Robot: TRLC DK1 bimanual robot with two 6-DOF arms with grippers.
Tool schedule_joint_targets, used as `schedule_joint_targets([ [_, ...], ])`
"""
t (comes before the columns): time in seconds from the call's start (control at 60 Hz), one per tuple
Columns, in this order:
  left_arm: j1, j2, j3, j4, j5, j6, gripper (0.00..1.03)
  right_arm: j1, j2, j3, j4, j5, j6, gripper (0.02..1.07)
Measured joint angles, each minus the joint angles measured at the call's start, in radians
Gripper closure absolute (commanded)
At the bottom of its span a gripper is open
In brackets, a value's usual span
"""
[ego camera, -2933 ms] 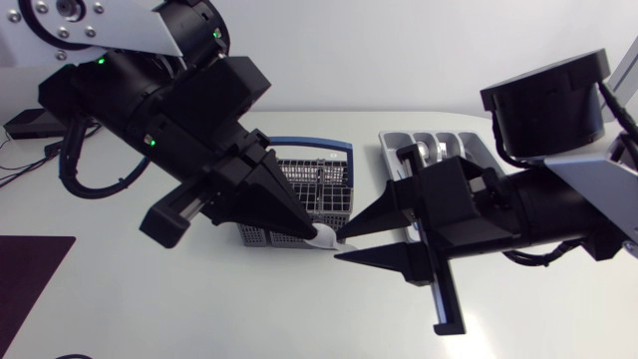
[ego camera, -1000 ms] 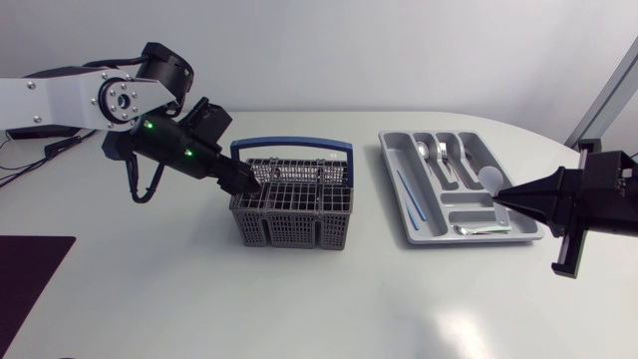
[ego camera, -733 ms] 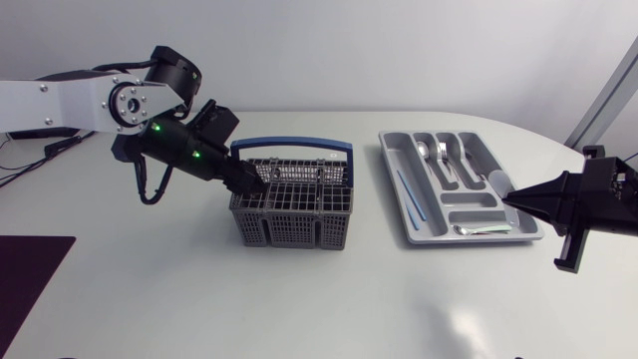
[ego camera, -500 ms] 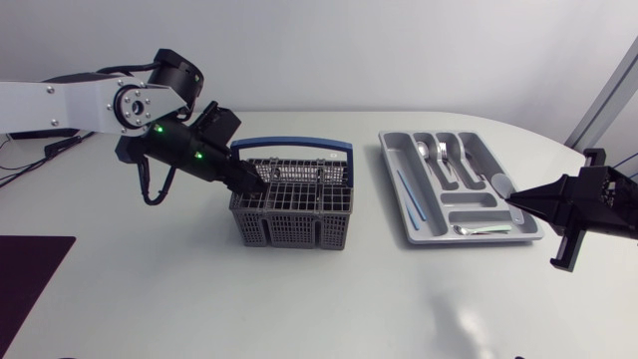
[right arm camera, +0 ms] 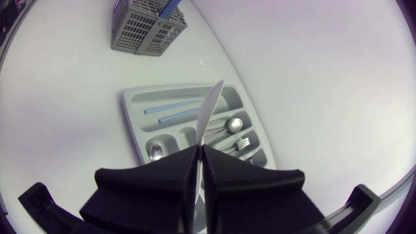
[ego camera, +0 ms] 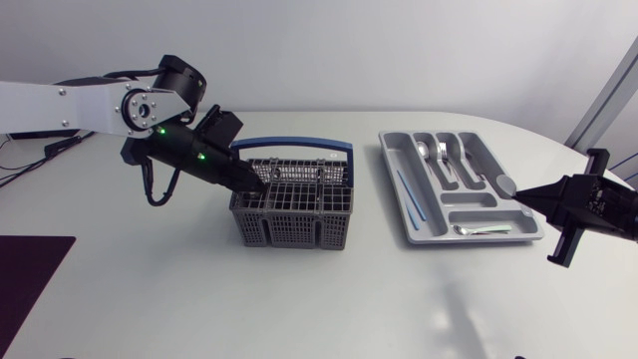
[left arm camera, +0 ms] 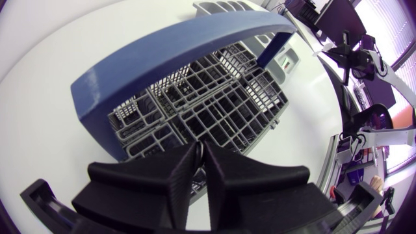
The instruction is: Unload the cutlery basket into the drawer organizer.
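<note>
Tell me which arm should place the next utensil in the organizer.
Right. The right claw holds a white spoon at the organizer's edge; the left claw is at the basket with nothing visible in it.

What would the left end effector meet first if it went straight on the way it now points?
The cutlery basket: the left end effector points down into its grid compartments, though how close it already is remains unclear.

1. A white table (ego camera: pixel 299 309) fills the head view, its far edge curving round toward the right
2. Its smooth top takes soft, even light, with only faint grey shadows
3. A dark maroon mat (ego camera: pixel 25 284) lies flat at its near left side
</note>
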Motion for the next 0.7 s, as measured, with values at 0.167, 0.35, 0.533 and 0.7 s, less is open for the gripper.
schedule_joint_targets([
  [0.167,0.018,0.000,0.000,0.000,0.029,-0.001,0.92,0.043,0.001,-0.077,0.141,0.095,-0.008,1.01],
  [0.35,0.038,-0.009,0.000,0.000,0.072,-0.003,0.92,0.103,0.034,-0.130,0.296,0.188,-0.045,1.01],
  [0.533,0.082,-0.048,-0.001,-0.001,0.144,-0.003,0.92,0.137,0.080,-0.169,0.385,0.247,-0.082,1.01],
  [0.7,0.145,-0.070,-0.002,-0.001,0.240,-0.004,0.92,0.169,0.098,-0.175,0.445,0.295,-0.106,1.01],
])
